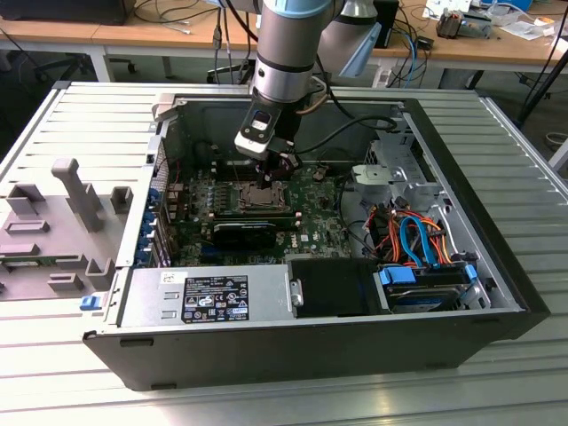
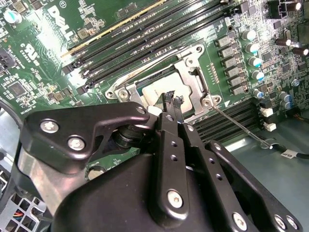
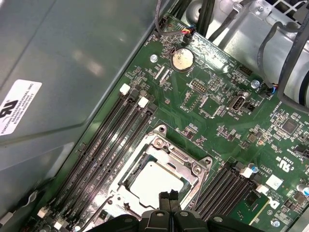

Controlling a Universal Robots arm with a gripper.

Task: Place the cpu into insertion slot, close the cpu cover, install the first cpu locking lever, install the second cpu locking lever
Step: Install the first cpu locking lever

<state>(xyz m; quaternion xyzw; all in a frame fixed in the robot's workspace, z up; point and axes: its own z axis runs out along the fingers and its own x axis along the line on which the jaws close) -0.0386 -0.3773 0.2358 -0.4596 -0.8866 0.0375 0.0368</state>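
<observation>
Gripper (image 3: pixel 169 196), fingers together, hovered over the closed cpu cover (image 3: pixel 186 157) (cpu (image 3: pixel 154 181) beneath); the second wrist view showed a jutting locking lever (image 2: pixel 239 126).

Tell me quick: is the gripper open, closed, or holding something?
Gripper: fingers closed together, nothing visible between them, tips just over the cpu.

The arm (image 1: pixel 286 53) points downward, its claw (image 2: pixel 174 100) pinched closed
</observation>
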